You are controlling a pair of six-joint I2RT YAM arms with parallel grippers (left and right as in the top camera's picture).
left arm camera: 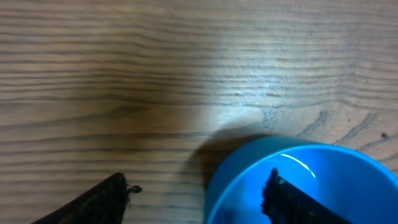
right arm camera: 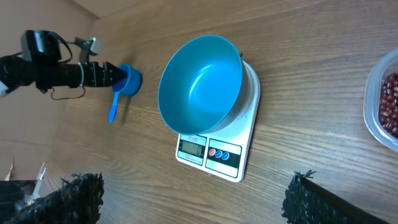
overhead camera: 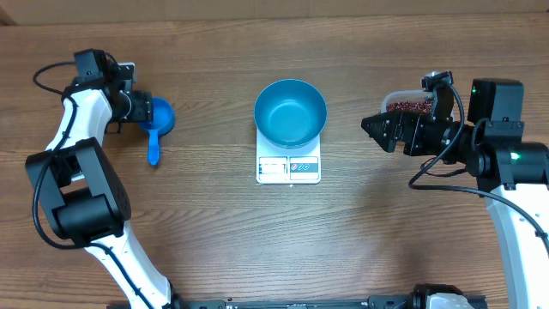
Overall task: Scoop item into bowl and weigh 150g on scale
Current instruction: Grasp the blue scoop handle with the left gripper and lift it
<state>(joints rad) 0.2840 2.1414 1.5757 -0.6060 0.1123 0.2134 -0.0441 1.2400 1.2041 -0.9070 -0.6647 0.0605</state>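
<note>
**Inspector:** Supporting surface?
**Recorder:** A wooden table, brown grain.
**Inspector:** Items resting directly on it?
**Recorder:** A white scale at centre. A small blue scoop lies well to its left. A clear tub sits well to its right, partly hidden.

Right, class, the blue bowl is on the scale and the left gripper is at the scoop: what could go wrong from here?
The left gripper straddles the rim of the scoop, one finger inside the cup; closing there might tip or push it away. The bowl overhangs the scale, so a bump could shift it. The beans sit in a tub across the table from the scoop, so a long carry may spill some.
</note>
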